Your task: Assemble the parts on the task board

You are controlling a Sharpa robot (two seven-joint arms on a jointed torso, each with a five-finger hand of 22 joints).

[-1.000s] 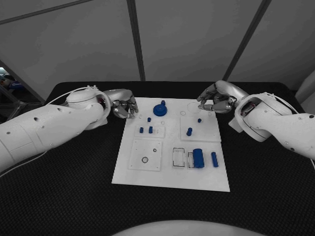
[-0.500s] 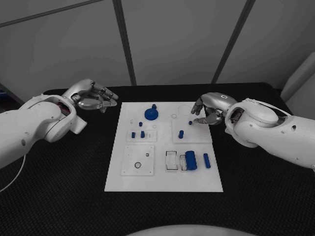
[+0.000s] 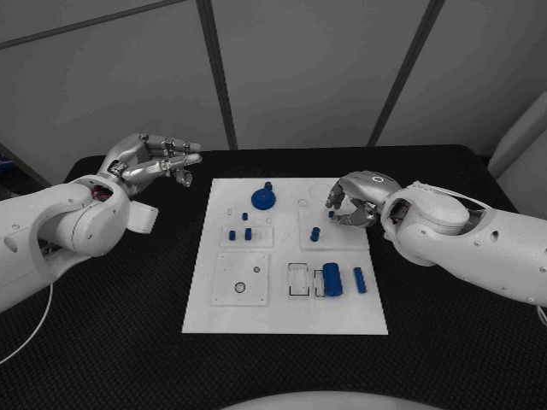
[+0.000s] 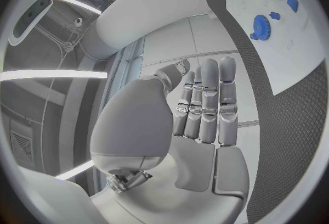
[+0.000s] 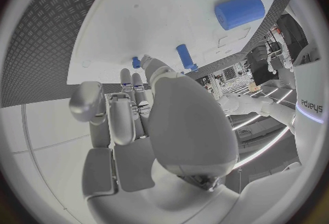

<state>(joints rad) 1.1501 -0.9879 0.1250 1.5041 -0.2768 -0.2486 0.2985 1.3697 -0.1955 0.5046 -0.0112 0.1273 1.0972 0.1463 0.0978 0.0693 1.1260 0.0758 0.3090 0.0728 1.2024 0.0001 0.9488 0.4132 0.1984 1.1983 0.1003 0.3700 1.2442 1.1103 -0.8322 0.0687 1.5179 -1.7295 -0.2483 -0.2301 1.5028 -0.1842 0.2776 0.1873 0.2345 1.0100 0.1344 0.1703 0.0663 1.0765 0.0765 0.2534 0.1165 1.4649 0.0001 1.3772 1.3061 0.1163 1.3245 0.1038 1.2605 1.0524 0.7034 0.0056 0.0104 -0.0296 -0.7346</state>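
Resting on the black table [image 3: 126,342], the white task board [image 3: 286,318] carries the blue parts; a blue gear [image 3: 264,199] sits near its far edge. Left hand [image 3: 154,160] hovers off the board's far-left corner, fingers close together, holding nothing. Right hand [image 3: 351,202] hangs over the board's far-right area, fingers curled down beside a small blue peg [image 3: 332,214]; contact cannot be told.
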